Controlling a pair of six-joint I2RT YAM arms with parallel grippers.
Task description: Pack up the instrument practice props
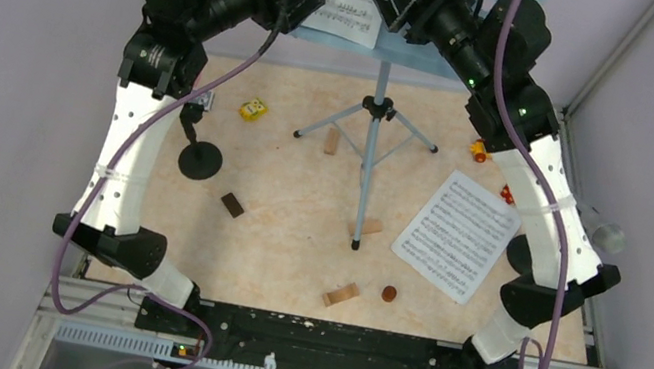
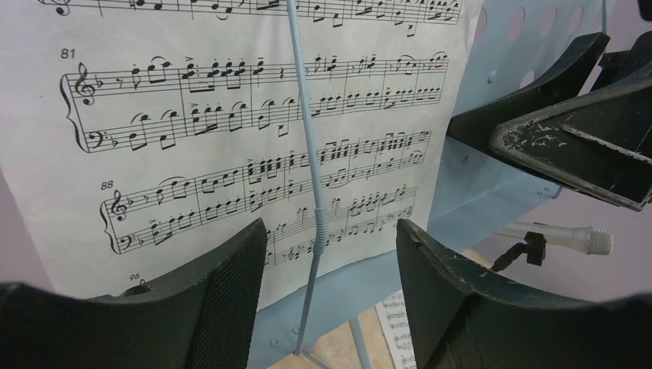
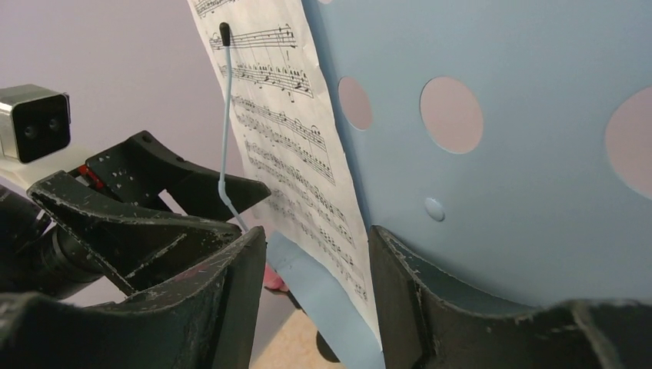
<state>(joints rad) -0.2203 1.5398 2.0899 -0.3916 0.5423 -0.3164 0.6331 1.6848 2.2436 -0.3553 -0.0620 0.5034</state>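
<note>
While the pale blue music rack (image 1: 408, 49) stands upright on its tripod legs (image 1: 369, 136) at the far edge of the counter (image 1: 293, 240), both arms reach up to its face. The coming move turns on the sheet (image 2: 192, 138) lying flat against it. That page sits dead ahead of the left jaws, its long side running up the rack. A thin wire page-holder (image 2: 306, 131) pins it, passing top to bottom through the gap between them. The left jaws stand apart, clamped on nothing. The right jaws are apart too, straddling the page's right edge and the rack's bottom lip (image 3: 323, 300) without visibly pinching either.

The left arm (image 1: 133, 140) is nearer the page than the right arm (image 1: 544, 197). I judge the wire must swing clear before the page can slide off.

Counted, big to small:
- **Rack:** one.
- **Sheets:** two, the second sheet (image 1: 456, 236) flat on the counter by the right arm.
- **Black round-based mic holders:** two, one (image 1: 199, 160) at the left and the other holder (image 1: 522, 254) half hidden behind the right arm.
- **Silver microphone:** one (image 1: 606, 237), at the right edge. I cannot make out a pink one for certain.
- **Small toys:** three, a yellow toy (image 1: 253, 110), an orange toy (image 1: 479, 151) and a red toy (image 1: 507, 193).
- **Pale wooden blocks:** three (image 1: 341, 295).
- **Dark block:** one (image 1: 232, 204).
- **Brown round piece:** one (image 1: 389, 294).
</note>
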